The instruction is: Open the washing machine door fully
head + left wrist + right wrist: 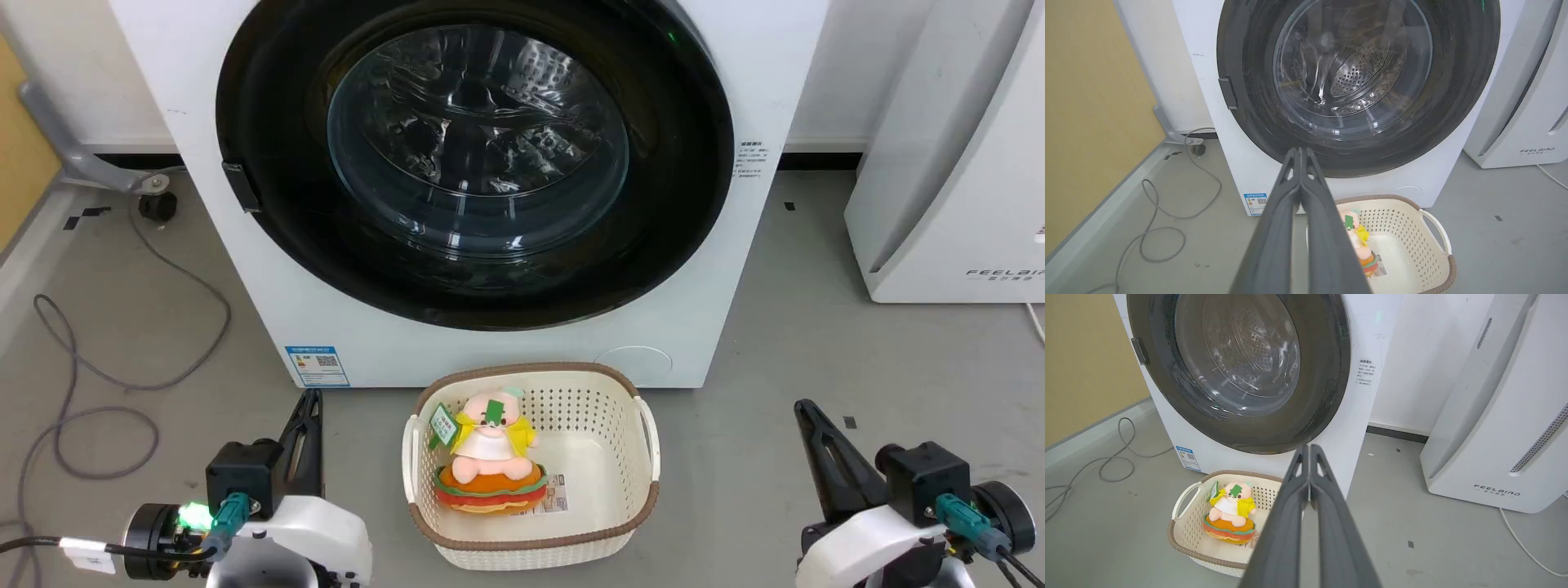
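Note:
The white washing machine [245,269] stands straight ahead, and its round glossy black door [269,237] with a clear glass bowl window lies flush against the front. A small dark latch tab [241,186] sits on the door's left rim. My left gripper [311,397] rests low at the lower left, fingers pressed together and empty, well short of the door [1249,122]. At the lower right my right gripper [803,406] is likewise shut with nothing in it. Each wrist view shows its own fingers [1300,152] [1308,448] closed, pointing at the machine [1359,428].
A cream basket [645,457] holding a plush toy [490,457] sits on the floor between my arms, just before the machine. A white FEELBIRD appliance [947,196] stands at the right. Grey cables [98,359] trail over the floor at the left, by a yellow wall [1086,102].

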### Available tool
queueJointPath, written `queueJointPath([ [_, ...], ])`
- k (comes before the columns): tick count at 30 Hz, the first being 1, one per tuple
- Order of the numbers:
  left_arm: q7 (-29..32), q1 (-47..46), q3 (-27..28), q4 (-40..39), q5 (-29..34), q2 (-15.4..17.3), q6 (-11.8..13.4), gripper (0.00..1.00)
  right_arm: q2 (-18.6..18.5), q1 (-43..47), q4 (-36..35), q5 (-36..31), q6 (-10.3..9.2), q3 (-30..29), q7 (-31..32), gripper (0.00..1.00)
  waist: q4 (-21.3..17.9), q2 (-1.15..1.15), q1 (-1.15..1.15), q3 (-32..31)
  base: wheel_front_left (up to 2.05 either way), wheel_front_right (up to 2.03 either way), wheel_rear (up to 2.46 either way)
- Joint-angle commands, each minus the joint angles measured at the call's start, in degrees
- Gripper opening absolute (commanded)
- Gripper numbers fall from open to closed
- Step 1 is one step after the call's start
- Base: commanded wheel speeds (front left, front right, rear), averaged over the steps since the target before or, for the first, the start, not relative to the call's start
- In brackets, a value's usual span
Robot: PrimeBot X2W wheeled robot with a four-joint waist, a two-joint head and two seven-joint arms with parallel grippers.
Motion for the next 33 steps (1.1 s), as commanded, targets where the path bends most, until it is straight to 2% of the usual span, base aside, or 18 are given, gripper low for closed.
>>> queueJointPath([
  [1,0.0,1.1,0.0,-0.2,0.1,0.0,0.1,0.00,0.0,-0.1,-0.3,0.1,-0.05,0.0,0.0,0.00,0.0,0.00,0.00,0.0,0.00,0.00,0.00],
  [33,0.0,1.1,0.0,-0.2,0.1,0.0,0.1,0.00,0.0,-0.1,-0.3,0.1,-0.05,0.0,0.0,0.00,0.0,0.00,0.00,0.0,0.00,0.00,0.00],
])
